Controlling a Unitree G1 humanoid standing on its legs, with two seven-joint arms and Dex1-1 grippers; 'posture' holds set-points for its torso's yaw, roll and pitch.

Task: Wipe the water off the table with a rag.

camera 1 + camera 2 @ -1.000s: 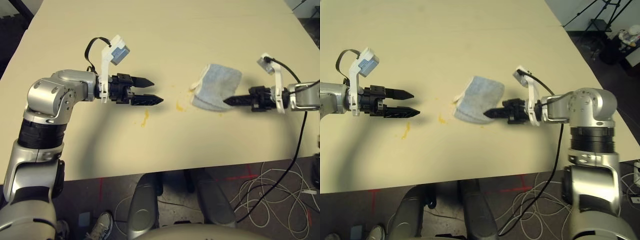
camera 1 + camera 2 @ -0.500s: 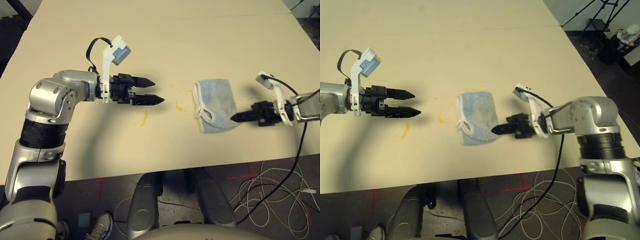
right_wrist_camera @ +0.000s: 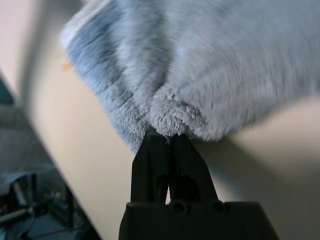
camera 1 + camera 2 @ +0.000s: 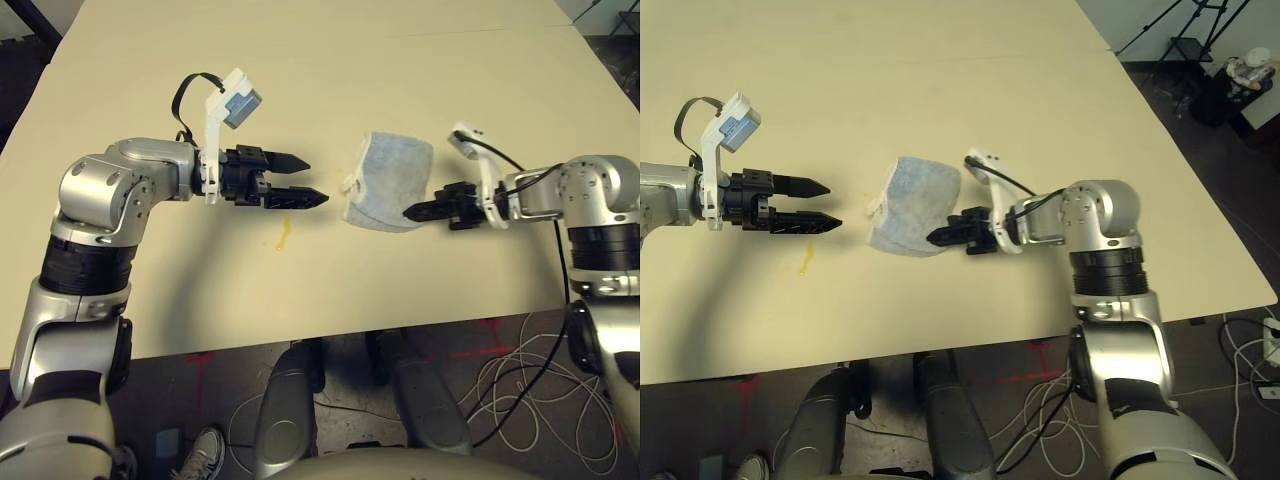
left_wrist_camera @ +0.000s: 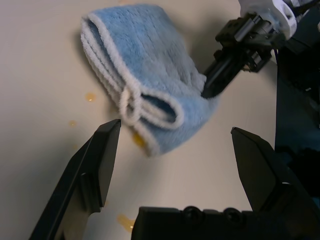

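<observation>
The light blue-grey rag (image 4: 390, 180) lies bunched on the beige table (image 4: 450, 90), its white loop (image 5: 131, 102) at its left end. My right gripper (image 4: 412, 212) is shut on the rag's right front corner (image 3: 170, 120). My left gripper (image 4: 315, 182) hovers open just left of the rag, fingers (image 5: 100, 160) spread and nothing between them. A yellow-orange streak of water (image 4: 284, 233) sits in front of the left gripper. Small droplets (image 5: 90, 96) lie beside the rag, and one splotch (image 5: 137, 140) peeks from under its edge.
The table's front edge (image 4: 350, 335) runs close below both arms. White and black cables (image 4: 540, 390) lie on the floor at the front right. A tripod (image 4: 1205, 35) stands beyond the table's right side. A faint seam (image 4: 400, 35) crosses the far tabletop.
My right gripper has dragged the rag leftward across the table, over the spot where a small yellow splotch lay. The left arm has stayed still.
</observation>
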